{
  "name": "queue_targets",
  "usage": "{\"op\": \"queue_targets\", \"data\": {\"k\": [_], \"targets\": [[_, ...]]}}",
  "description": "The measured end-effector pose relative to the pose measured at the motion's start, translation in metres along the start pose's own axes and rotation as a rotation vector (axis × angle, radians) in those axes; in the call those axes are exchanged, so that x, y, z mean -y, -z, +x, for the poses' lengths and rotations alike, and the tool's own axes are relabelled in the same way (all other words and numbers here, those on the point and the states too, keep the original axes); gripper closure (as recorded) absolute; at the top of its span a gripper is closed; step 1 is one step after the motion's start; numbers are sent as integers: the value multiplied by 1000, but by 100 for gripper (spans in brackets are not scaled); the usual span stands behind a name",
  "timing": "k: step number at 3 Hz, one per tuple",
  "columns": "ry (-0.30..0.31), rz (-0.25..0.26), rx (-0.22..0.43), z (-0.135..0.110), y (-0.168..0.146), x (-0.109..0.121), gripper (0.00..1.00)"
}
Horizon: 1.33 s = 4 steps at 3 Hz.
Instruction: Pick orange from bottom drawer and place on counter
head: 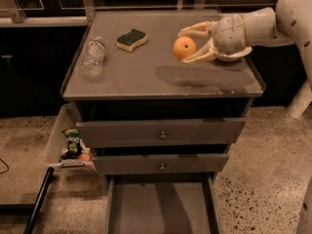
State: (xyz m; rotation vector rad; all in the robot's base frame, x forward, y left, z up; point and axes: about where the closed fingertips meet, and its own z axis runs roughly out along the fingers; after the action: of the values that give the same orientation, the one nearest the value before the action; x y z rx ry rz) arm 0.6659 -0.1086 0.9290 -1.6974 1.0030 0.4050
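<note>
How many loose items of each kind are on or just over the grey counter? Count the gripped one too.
Plastic water bottle: 1
Sponge: 1
Orange: 1, gripped by the end effector at the right side of the counter
White bowl: 1, behind the gripper
Total: 4

The gripper (183,47), above the bench (146,79) at its right rear, looks smooth matt cream plastic, jaws closed on the smooth-skinned orange (185,48). The bench is matt grey, the bottle (92,57) clear glossy plastic, the sponge (131,39) rough, the drawer (161,208) dull metal.
</note>
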Motion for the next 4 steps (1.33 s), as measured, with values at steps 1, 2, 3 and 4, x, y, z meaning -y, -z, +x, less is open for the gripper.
{"op": "queue_targets", "data": {"k": [1,2,3,4], "targets": [[-118,1,-80,38,-7,2,100],[-209,6,-136,67,-12,3,100],[-270,3,-166,85,-15,1,100],[-272,3,-167,85,-15,1,81]]}}
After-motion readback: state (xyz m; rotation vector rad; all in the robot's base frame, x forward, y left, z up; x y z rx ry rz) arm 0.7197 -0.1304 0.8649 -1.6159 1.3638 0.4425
